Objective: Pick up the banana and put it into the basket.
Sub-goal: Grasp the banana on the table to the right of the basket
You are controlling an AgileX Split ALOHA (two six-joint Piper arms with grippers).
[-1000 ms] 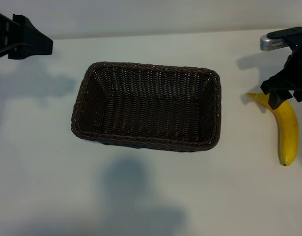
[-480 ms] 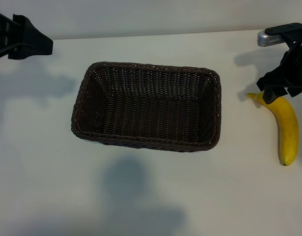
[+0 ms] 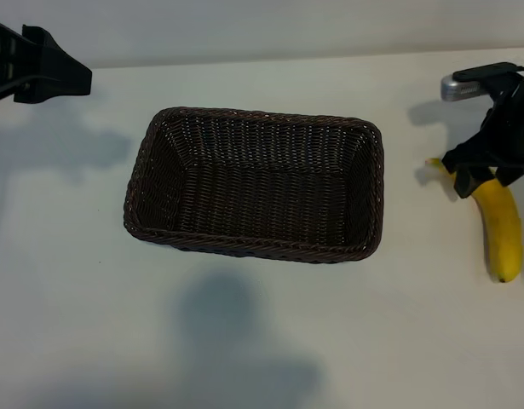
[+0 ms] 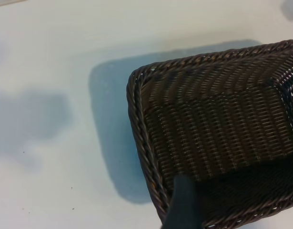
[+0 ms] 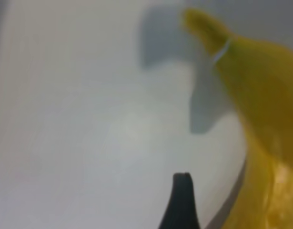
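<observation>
Exterior view: rectangular dark brown woven wicker basket (image 3: 255,183) resting on white desk (image 3: 262,341), nothing inside it. Curved bright yellow banana (image 3: 498,228) lying on desk well to right of basket, stem end pointing toward basket, dark tip away from it. Right hand (image 3: 481,175) lowered over banana's stem end, black fingers spread wide either side of fruit, released, not clamped on it. Left hand (image 3: 40,68) parked high, beyond basket's far left corner, apart from everything, released as well, fingers themselves in sight there.

Right wrist view: banana (image 5: 260,119) close up, one black fingertip (image 5: 182,200) just beside its curved flank, bare desk between.

Left wrist view: basket corner (image 4: 213,138) below, one dark fingertip (image 4: 184,202) over its rim.
</observation>
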